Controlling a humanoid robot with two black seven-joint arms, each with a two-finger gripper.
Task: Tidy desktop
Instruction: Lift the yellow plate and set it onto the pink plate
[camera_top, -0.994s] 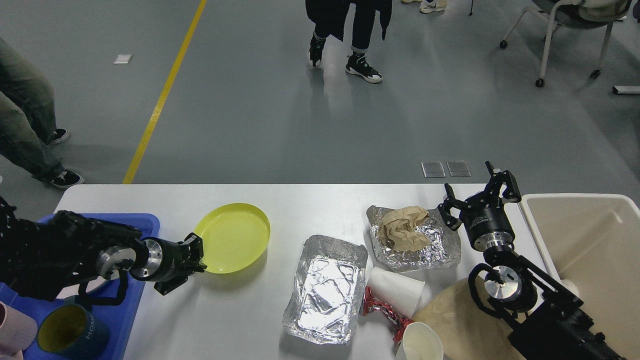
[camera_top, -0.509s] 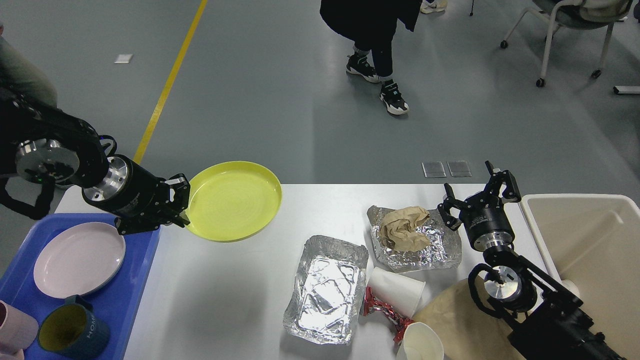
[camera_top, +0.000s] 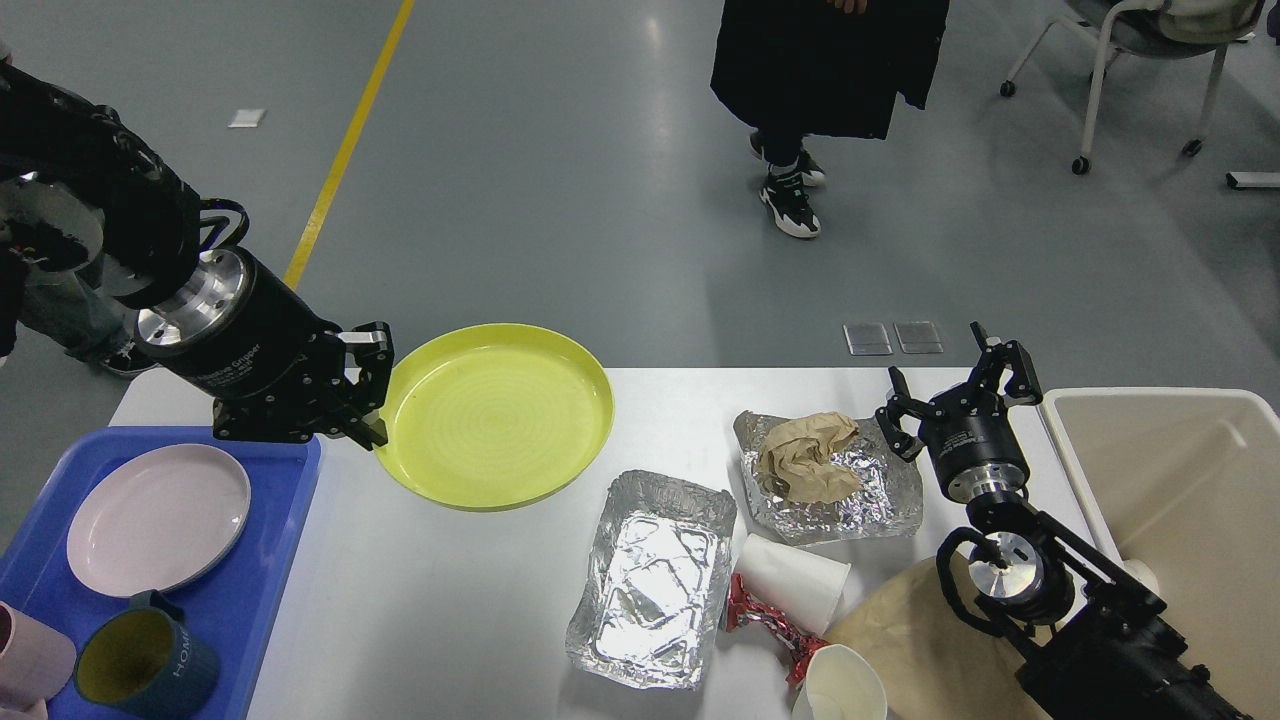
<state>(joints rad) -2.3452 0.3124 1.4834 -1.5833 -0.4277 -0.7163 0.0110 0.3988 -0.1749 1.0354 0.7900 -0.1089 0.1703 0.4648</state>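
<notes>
the left tool (camera_top: 368, 400) pinched the rim of a round, glossy yellow plate (camera_top: 497, 415), holding it raised above the smooth matte white worktop (camera_top: 440, 610) beside the blue plastic tray (camera_top: 262, 560) with its pale pink plate (camera_top: 157, 518). the right tool (camera_top: 955, 393) hovered with fingers spread near crinkled foil (camera_top: 850, 500) cradling crumpled brown paper (camera_top: 805, 455). a rectangular foil tray (camera_top: 650, 580) and a tipped white paper cup (camera_top: 795, 583) lay mid-worktop, the beige bin (camera_top: 1190, 480) at the right edge.

A yellow plate (camera_top: 495, 415), a pink plate (camera_top: 158, 518) on a blue tray (camera_top: 262, 590), silver foil containers (camera_top: 655, 575), a white desktop (camera_top: 450, 620).
</notes>
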